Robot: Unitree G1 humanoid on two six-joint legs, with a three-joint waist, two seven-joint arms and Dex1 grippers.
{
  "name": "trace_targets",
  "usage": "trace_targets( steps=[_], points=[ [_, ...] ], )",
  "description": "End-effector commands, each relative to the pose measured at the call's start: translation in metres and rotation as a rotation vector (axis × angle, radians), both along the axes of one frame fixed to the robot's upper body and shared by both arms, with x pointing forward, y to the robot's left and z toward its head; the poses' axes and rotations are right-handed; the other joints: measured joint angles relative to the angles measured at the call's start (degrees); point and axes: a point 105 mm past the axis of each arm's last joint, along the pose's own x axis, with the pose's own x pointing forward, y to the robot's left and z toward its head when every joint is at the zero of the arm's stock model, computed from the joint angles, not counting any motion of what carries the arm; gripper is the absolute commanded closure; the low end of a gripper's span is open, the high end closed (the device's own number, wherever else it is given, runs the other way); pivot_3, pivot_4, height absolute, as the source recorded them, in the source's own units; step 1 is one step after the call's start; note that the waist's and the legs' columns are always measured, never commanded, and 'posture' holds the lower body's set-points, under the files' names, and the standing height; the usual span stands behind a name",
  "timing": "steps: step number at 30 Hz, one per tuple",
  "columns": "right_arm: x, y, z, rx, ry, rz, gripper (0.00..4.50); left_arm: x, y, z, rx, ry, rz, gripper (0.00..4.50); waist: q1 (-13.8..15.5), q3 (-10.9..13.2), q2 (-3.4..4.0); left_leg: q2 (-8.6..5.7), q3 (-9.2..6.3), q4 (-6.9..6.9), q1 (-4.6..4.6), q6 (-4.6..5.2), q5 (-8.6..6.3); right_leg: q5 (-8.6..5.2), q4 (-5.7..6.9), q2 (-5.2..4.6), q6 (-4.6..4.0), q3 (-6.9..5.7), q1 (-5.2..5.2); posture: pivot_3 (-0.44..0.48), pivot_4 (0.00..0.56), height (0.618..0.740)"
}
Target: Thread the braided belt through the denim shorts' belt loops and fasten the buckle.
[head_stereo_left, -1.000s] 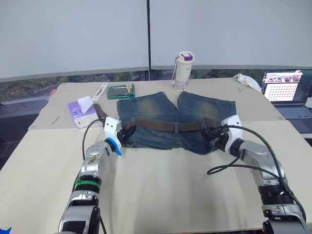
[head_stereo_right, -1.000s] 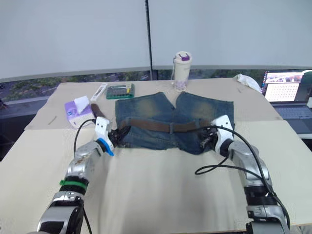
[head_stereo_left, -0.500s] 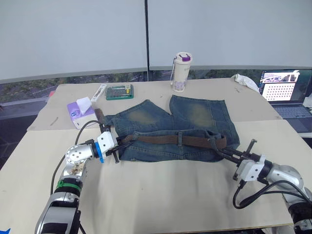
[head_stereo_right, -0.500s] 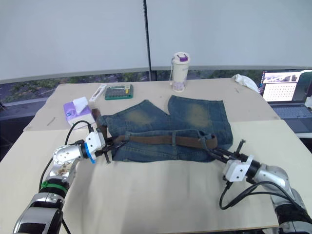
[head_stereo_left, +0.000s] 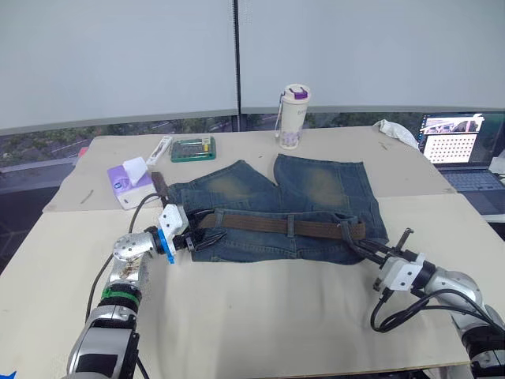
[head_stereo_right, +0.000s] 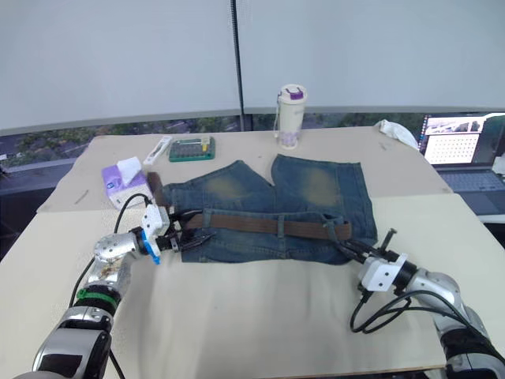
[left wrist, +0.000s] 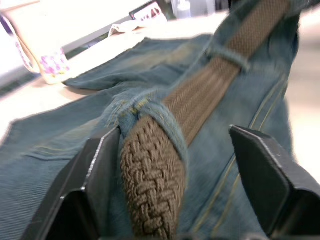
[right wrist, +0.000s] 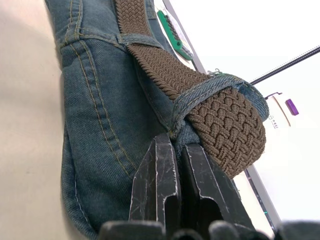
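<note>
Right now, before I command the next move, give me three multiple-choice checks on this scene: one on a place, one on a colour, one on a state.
1. Where does the braided belt lie?
A. Across the waistband of the denim shorts
B. Coiled beside the tissue pack
C. Hanging off the table edge

2. What colour is the cap of the tumbler behind the shorts?
A. Red
B. Purple
C. Green

3. How are the left gripper fingers set?
A. Shut on the belt
B. Shut on nothing
C. Open, one on each side of the belt

Answers: 1 A, the strap runs along the waistband under the belt loops. 2 B, the lid top is purple. 3 C, the left wrist view shows wide gaps beside the strap.
</note>
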Motion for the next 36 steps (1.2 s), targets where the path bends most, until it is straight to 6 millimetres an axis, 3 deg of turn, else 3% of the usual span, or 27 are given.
trace_targets(
  steps=[1, 9, 11, 16, 19, 23, 24, 25, 27, 29, 31, 34, 36],
  points=[
    [-0.001, -0.002, 0.009, -0.013, -0.043, 0.011, 4.5, -0.009, -0.004, 0.009, -0.041, 0.044, -0.074, 1.75, 0.0, 0.0, 0.02, 0.0, 0.0, 0.01, 0.0, 0.0, 0.0, 0.0, -0.01, 0.0, 0.0, 0.0, 0.0, 0.0, 0.15, 0.74],
    [-0.003, -0.005, 0.009, -0.019, -0.044, 0.006, 4.5, -0.013, -0.002, 0.009, 0.0, 0.031, -0.098, 4.42, 0.1, 0.0, 0.04, -0.02, -0.01, 0.04, 0.01, -0.02, 0.01, 0.0, -0.12, -0.02, 0.0, 0.01, 0.02, 0.0, 0.15, 0.74],
    [-0.009, -0.004, 0.005, -0.034, -0.037, 0.031, 4.5, -0.021, -0.003, 0.005, 0.047, 0.015, -0.149, 4.47, 0.2, 0.0, 0.04, -0.02, 0.0, 0.04, 0.0, -0.02, 0.01, 0.0, -0.12, -0.02, 0.0, 0.01, 0.02, 0.0, 0.15, 0.74],
    [-0.052, 0.0, -0.007, -0.183, -0.061, 0.228, 4.5, -0.048, 0.004, -0.001, 0.101, 0.091, -0.318, 4.47, 0.1, -0.1, 0.11, -0.03, 0.0, 0.04, 0.0, 0.0, 0.0, 0.0, -0.12, -0.03, 0.0, 0.03, 0.02, 0.0, 0.15, 0.74],
    [-0.072, -0.008, -0.017, -0.23, -0.032, 0.28, 4.5, -0.07, 0.012, -0.011, 0.158, 0.193, -0.425, 4.47, -0.2, -0.1, 0.11, -0.03, 0.0, 0.04, 0.06, 0.01, -0.01, -0.01, -0.15, 0.02, 0.0, 0.03, 0.02, 0.0, 0.15, 0.74],
    [-0.082, -0.027, -0.028, -0.293, 0.038, 0.25, 4.5, -0.097, 0.03, -0.04, 0.33, 0.331, -0.49, 4.47, -0.6, -0.1, 0.15, -0.03, 0.02, 0.0, 0.17, 0.05, -0.04, -0.06, -0.17, 0.03, 0.01, 0.1, 0.04, 0.0, 0.15, 0.74],
    [-0.082, -0.029, -0.029, -0.3, 0.043, 0.243, 3.9, -0.099, 0.033, -0.043, 0.351, 0.339, -0.496, 4.5, -0.7, -0.1, 0.17, -0.04, 0.02, -0.01, 0.18, 0.05, -0.04, -0.07, -0.16, 0.03, 0.0, 0.12, 0.04, 0.0, 0.15, 0.74],
    [-0.083, -0.034, -0.032, -0.316, 0.065, 0.224, 3.74, -0.099, 0.036, -0.048, 0.377, 0.338, -0.494, 4.5, -0.5, -0.1, 0.2, -0.04, 0.02, -0.03, 0.21, 0.05, -0.04, -0.07, -0.17, 0.03, -0.01, 0.14, 0.06, 0.0, 0.15, 0.74],
    [-0.086, -0.043, -0.039, -0.33, 0.124, 0.191, 3.22, -0.098, 0.04, -0.054, 0.403, 0.339, -0.487, 3.6, -0.3, -0.1, 0.2, -0.09, 0.03, -0.03, 0.24, 0.06, -0.05, -0.1, -0.2, 0.02, -0.05, 0.14, 0.07, 0.0, 0.15, 0.74],
    [-0.096, -0.048, -0.048, -0.345, 0.199, 0.207, 2.3, -0.097, 0.044, -0.058, 0.419, 0.351, -0.482, 2.86, -0.3, -0.1, 0.19, -0.1, 0.04, -0.03, 0.31, 0.06, -0.05, -0.14, -0.21, 0.03, -0.11, 0.14, 0.13, 0.0, 0.15, 0.74],
    [-0.103, -0.059, -0.052, -0.339, 0.268, 0.171, 1.76, -0.097, 0.047, -0.06, 0.414, 0.37, -0.474, 2.33, -0.3, -0.1, 0.19, -0.1, 0.06, -0.03, 0.37, 0.08, -0.06, -0.15, -0.21, 0.02, -0.13, 0.14, 0.21, 0.0, 0.15, 0.74],
    [-0.104, -0.078, -0.044, -0.314, 0.306, 0.072, 0.71, -0.093, 0.051, -0.054, 0.374, 0.388, -0.444, 1.31, -0.1, 0.0, 0.15, -0.09, 0.08, -0.03, 0.58, 0.24, -0.15, -0.25, -0.24, -0.03, -0.16, 0.14, 0.54, 0.0, 0.15, 0.74],
    [-0.088, -0.087, -0.031, -0.233, 0.345, -0.046, 0.07, -0.088, 0.051, -0.041, 0.288, 0.429, -0.422, 0.68, 0.1, 0.0, 0.07, -0.06, 0.05, -0.02, 0.93, 0.44, -0.27, -0.42, -0.33, -0.05, -0.22, 0.13, 1.04, 0.0, 0.15, 0.74]
  ],
)
